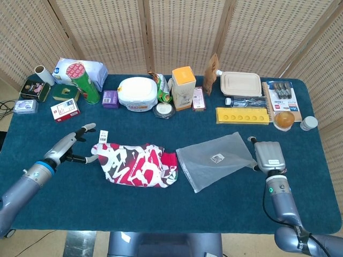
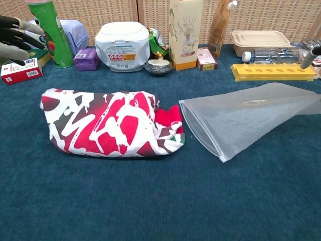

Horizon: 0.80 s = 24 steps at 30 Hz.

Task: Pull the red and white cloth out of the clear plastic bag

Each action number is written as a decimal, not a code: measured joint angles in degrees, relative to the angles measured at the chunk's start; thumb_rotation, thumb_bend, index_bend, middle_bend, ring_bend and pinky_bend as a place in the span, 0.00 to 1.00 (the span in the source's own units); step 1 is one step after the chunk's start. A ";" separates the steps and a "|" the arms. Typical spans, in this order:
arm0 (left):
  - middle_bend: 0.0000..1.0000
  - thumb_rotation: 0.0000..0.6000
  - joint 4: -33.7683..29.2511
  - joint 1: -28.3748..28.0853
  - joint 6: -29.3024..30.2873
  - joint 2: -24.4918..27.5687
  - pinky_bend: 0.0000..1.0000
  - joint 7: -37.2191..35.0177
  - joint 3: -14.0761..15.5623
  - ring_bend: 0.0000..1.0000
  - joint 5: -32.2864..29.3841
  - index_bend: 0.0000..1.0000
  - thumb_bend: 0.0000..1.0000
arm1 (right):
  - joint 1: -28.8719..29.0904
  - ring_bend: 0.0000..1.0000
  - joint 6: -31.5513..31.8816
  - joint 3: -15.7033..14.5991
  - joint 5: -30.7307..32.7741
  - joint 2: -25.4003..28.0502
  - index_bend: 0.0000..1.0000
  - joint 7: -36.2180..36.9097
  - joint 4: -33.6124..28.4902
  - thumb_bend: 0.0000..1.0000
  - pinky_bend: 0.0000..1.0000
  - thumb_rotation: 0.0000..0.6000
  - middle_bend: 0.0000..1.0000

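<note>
Left hand [image 1: 72, 143] hovers fingers spread, empty, just left of the red and white cloth [image 1: 136, 164]. Cloth lies flat on the table [image 1: 171, 206], fully outside the clear plastic bag [image 1: 214, 159]. Right hand [image 1: 266, 156] sits at the bag's far corner; can't tell its grip.

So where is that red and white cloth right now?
In the head view, the red and white cloth lies left of centre, between the open left hand and the clear plastic bag.

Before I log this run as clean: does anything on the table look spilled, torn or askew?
Nothing stands out. The red and white cloth lies bunched but whole beside the clear plastic bag, which lies flat and empty.
</note>
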 measured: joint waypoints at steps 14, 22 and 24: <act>0.09 0.89 -0.92 3.33 13.43 -0.48 0.14 10.83 3.12 0.00 2.08 0.01 0.17 | -2.10 0.22 -2.85 1.16 -6.76 2.19 0.03 10.48 1.50 0.04 0.30 0.69 0.12; 0.08 0.87 -1.26 5.75 16.56 0.03 0.14 12.09 4.52 0.00 2.91 0.00 0.16 | -2.62 0.17 -7.03 0.89 -10.01 4.54 0.02 15.63 2.31 0.00 0.19 0.68 0.08; 0.08 0.87 -0.96 5.87 16.53 0.07 0.14 11.85 4.52 0.00 2.87 0.00 0.15 | -2.63 0.13 -8.54 0.56 -10.69 5.35 0.01 16.43 2.15 0.00 0.15 0.70 0.06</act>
